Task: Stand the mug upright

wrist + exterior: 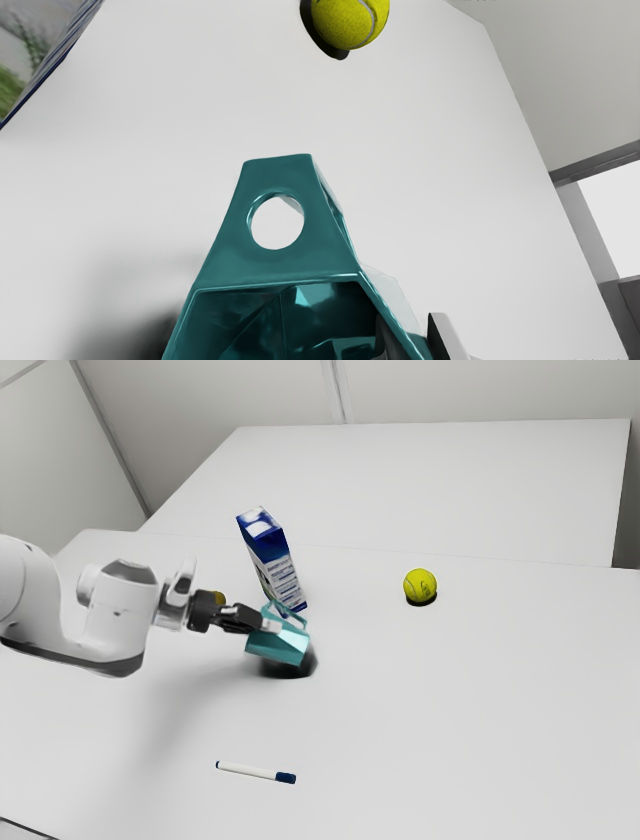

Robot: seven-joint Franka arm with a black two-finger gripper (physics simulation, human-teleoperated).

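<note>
White table (450, 700), arm (122, 610) outstretched, hand (272, 626) nearly level, pinching tilted teal mug (280, 646) by its wall

Carton (280, 572) behind mug (278, 647), tennis ball (420, 584) exterior view's right, marker (250, 770) in front

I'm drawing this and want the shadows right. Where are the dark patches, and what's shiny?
Exterior view: a dark shadow with fuzzy edges under the teal mug, a smaller one under the tennis ball; wrist view: bright glints inside the mug and along its rim.
</note>
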